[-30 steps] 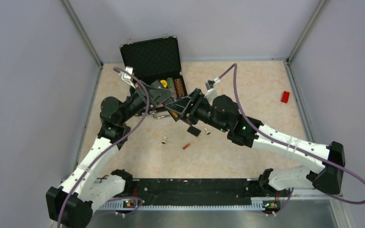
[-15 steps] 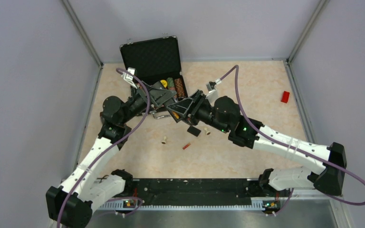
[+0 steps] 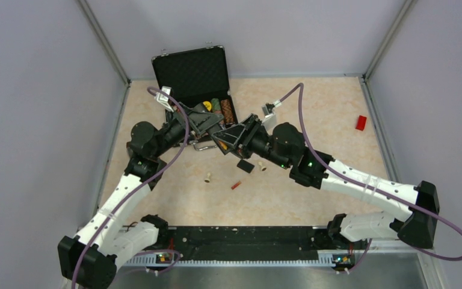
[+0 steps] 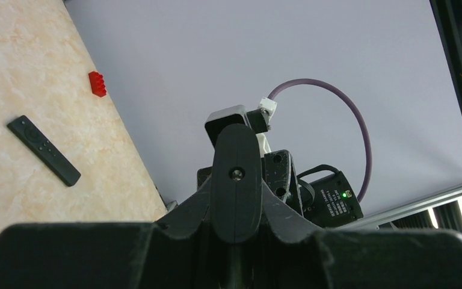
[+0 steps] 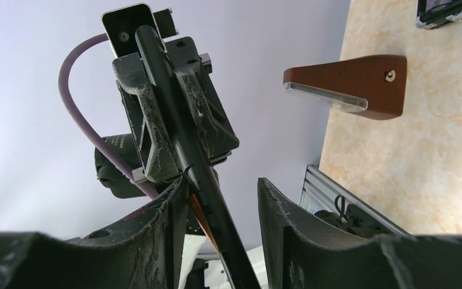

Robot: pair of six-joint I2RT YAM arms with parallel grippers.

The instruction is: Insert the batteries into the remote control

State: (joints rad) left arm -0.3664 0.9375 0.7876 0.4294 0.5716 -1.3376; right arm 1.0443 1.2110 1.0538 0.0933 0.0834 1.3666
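- Remote control (image 5: 224, 241) is held clear of the surface (image 3: 337, 108) at the middle of the overhead view, just below the open black case (image 3: 195, 75), where the two claws meet.
- It (image 3: 215, 132) is grasped by the left claw, which is clenched on it.
- The right claw (image 5: 222, 180) is seen parted. The remote is passed edge-on between its fingers, close to the left-hand one in the frame, and a gap is seen on the other side.
- An orange sliver (image 5: 198, 212) is seen between the remote and that finger; whether it is a battery cannot be told.
- One battery (image 3: 236, 185) is laid on the surface at lower centre, near the back cover (image 3: 245, 166) and two cream pegs (image 3: 207, 177).
- A second black bar (image 4: 43, 150) with faint buttons is seen lying at the left of the left wrist view, below a red block (image 4: 98, 83).
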